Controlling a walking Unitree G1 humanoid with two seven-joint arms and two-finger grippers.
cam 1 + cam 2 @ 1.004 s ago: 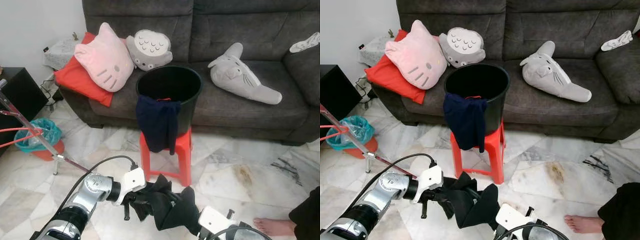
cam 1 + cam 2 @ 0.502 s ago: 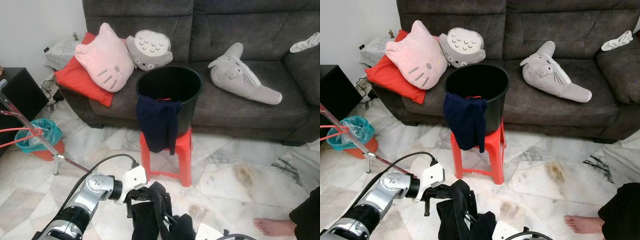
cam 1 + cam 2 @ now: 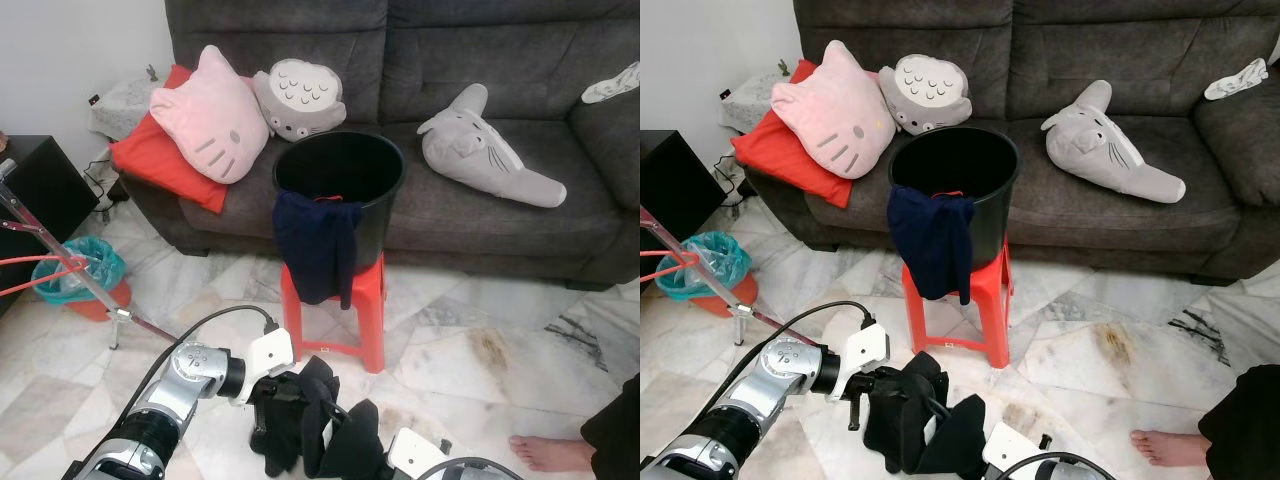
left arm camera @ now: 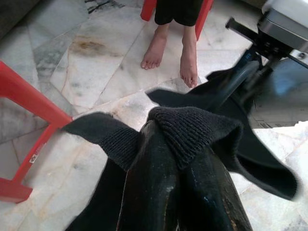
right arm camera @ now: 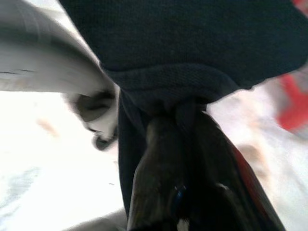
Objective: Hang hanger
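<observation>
Now the black garment (image 3: pixel 300 425), stretched wide a second ago, is bunched low over the marble floor (image 3: pixel 480 330), pinched by the closed jaws of left gripper (image 4: pixel 178 144) and right gripper (image 5: pixel 173 115); no hanger is discernible, so hanging seems some way off.

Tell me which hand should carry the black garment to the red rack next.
Left, probably. The left hand is shut on the black garment, and the red drying rack stands on the robot's left. The right hand also grips the garment but sits low, farther from that rack.
</observation>
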